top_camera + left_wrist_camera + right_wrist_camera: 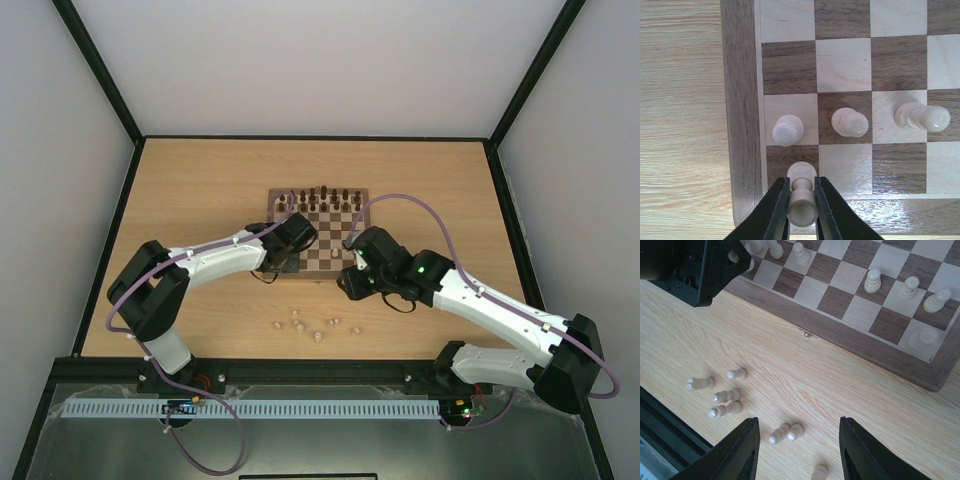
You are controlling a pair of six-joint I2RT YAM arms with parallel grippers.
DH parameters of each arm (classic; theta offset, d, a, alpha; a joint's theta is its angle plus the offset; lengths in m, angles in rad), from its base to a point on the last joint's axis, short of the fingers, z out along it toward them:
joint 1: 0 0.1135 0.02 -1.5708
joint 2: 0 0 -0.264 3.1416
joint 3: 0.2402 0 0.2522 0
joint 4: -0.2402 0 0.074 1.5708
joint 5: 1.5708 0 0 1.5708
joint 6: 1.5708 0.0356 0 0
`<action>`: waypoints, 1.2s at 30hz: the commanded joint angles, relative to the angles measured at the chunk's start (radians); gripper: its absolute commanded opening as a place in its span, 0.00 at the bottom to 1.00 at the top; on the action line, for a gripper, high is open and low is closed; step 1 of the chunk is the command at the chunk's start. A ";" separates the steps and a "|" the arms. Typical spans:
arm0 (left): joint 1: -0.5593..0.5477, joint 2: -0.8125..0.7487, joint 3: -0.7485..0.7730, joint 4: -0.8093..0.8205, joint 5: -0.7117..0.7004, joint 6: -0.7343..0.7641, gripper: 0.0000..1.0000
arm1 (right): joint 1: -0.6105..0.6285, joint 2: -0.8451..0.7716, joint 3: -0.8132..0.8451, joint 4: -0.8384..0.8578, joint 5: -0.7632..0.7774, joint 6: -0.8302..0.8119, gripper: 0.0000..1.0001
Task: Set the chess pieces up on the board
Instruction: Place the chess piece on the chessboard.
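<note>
The board (842,65) fills the left wrist view, seen at its near left corner. My left gripper (802,194) is shut on a pale chess piece (802,205), whose base rests on the dark corner square. Three more pale pieces (788,130) stand in the row beyond it. In the top view the left gripper (283,264) is at the board's (335,262) near left corner. My right gripper (797,422) hangs open over the table in front of the board (875,347), above two loose pale pieces (786,432) lying side by side. Nothing is between its fingers.
Several loose pale pieces (725,402) lie on the wooden table (200,190) left of the right gripper, and one (819,472) lies nearer. Dark brown pieces (322,197) line the board's far rows. Pale pieces (910,287) stand near the board's right corner. The left arm (695,265) overhangs the board's edge.
</note>
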 commanded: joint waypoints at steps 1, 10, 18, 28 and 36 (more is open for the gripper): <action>0.011 0.007 -0.014 -0.005 0.002 0.009 0.16 | 0.005 -0.010 -0.012 -0.011 -0.007 -0.004 0.44; 0.016 0.012 -0.022 0.001 0.003 0.012 0.19 | 0.005 -0.008 -0.014 -0.011 -0.009 -0.004 0.44; 0.017 -0.001 -0.022 -0.002 -0.006 0.008 0.22 | 0.006 -0.005 -0.015 -0.010 -0.010 -0.006 0.44; -0.007 -0.104 0.025 -0.022 -0.034 0.001 0.36 | 0.006 -0.001 -0.014 -0.010 -0.006 -0.004 0.44; -0.102 -0.367 -0.017 -0.015 -0.075 -0.029 0.78 | 0.009 0.025 -0.017 -0.012 -0.002 -0.004 0.51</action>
